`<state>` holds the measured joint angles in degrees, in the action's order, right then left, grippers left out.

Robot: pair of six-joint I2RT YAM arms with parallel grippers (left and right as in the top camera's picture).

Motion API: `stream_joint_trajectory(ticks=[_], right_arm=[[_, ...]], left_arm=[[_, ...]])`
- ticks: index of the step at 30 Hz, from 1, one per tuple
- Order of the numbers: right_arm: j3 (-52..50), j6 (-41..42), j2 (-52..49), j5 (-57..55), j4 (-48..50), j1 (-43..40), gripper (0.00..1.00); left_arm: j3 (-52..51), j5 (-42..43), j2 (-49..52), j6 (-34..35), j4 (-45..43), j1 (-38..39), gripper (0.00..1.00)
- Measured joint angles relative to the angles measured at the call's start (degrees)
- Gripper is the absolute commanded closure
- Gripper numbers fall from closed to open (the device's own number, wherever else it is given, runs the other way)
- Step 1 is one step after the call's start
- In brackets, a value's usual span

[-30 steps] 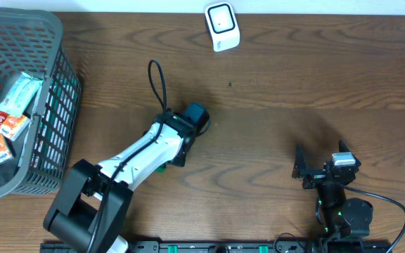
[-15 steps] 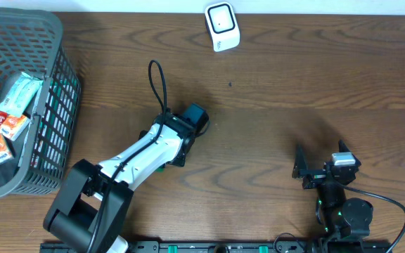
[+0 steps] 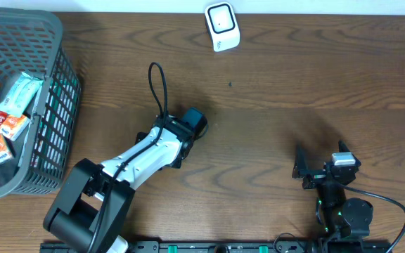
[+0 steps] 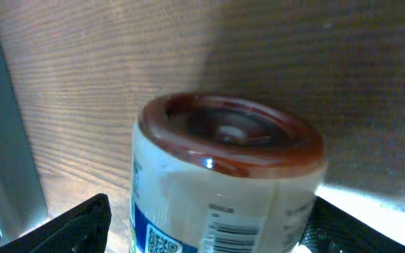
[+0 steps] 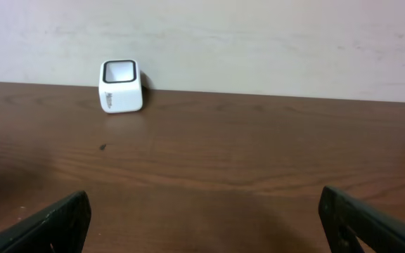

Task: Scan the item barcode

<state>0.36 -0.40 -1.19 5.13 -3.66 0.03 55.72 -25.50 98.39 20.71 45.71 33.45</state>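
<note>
Scarcely altered since a second ago: left end effector [image 4: 211, 219] is kept spread around jar [image 4: 227, 151], barcode [image 4: 232, 228] exposed; right end effector [image 5: 202, 204] spread, empty; scanner [image 3: 221, 27] well apart, scan judged outstanding.

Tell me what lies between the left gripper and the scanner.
Only bare wooden table; the overhead view shows nothing between the left gripper and the white scanner.

Brown-capped white cylindrical jar [image 4: 223, 183] and small white box-shaped barcode scanner [image 3: 221, 27].
The jar's label shows a barcode and a QR code beside a blue patch; the scanner stands well apart near the wooden table's [image 3: 315, 77] far edge.
</note>
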Motion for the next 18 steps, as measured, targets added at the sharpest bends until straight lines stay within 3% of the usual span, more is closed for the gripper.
stream_joint_trajectory(ticks=[18], right_arm=[[0.0, 0.0, 0.0, 0.0, 0.0, 0.0, 0.01]], left_arm=[[-3.3, -1.9, 0.0, 0.0, -4.0, -1.9, 0.15]])
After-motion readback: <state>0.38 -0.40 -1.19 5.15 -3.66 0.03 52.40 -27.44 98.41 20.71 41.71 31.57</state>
